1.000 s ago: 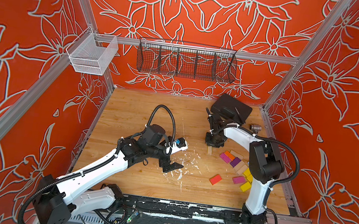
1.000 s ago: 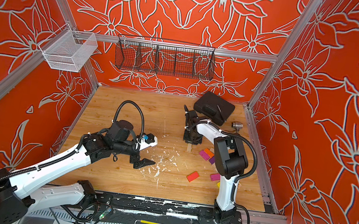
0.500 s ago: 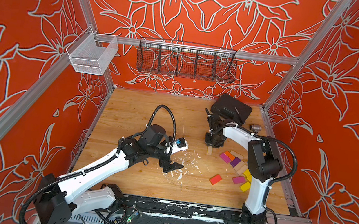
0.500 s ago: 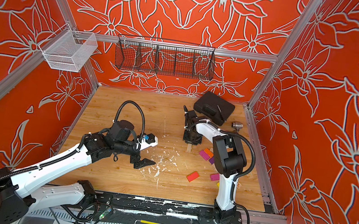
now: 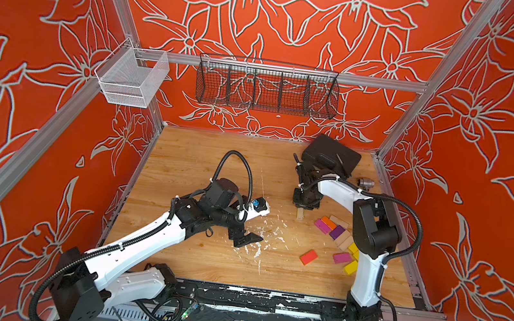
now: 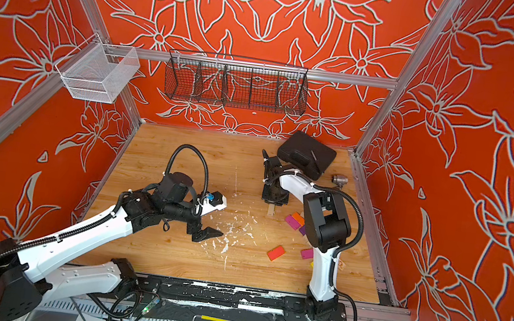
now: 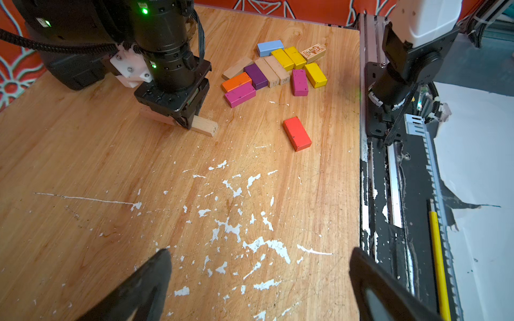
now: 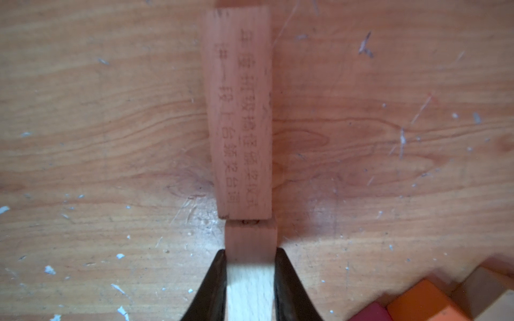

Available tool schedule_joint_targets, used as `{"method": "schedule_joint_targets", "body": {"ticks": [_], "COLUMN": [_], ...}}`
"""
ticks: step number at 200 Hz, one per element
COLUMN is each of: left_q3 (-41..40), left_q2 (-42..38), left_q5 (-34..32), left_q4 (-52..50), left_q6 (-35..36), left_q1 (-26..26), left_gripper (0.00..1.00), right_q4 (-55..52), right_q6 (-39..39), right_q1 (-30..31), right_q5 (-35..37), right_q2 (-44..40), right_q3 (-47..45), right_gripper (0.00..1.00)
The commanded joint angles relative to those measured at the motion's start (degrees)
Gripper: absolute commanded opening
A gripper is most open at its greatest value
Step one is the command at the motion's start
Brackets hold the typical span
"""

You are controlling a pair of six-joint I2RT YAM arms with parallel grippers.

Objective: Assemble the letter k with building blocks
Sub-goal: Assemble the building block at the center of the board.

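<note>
toward three o'clock from the middle of the wooden table (image 5: 215,162), my right gripper (image 8: 250,253) clamps a plain rectangular wooden block (image 8: 250,239), butting a wooden block printed with chinese characters (image 8: 239,111), unreadable. at its four o'clock, the heap of coloured wooden blocks (image 7: 274,69) shows "53", "20". my left gripper (image 7: 258,251) gapes.

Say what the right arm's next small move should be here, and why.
Probably open the right gripper: its plain wood block seems to rest flat on the table, butted end to end against the printed wood block, only slightly offset, so the K's straight stroke looks placed.
</note>
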Motion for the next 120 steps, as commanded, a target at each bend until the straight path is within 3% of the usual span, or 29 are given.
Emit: {"method": "schedule_joint_targets", "body": {"ticks": [1,120], "left_q3": [1.3,1.46], "left_q2": [0.36,0.67], "left_q5": [1.0,1.04], "left_q4": [0.24,0.13], "left_q6": [0.04,0.12], "left_q1": [-0.23,-0.2], "left_gripper": [0.97,0.97], "right_q4": [-1.16,-1.35], "right_q6": [0.19,-0.05], "right_q1": [0.16,0.16], "right_q5": [1.22,1.06], "right_q2": [1.43,2.34], "right_q3": [1.37,2.07], "right_gripper": [0.27,0.37]}}
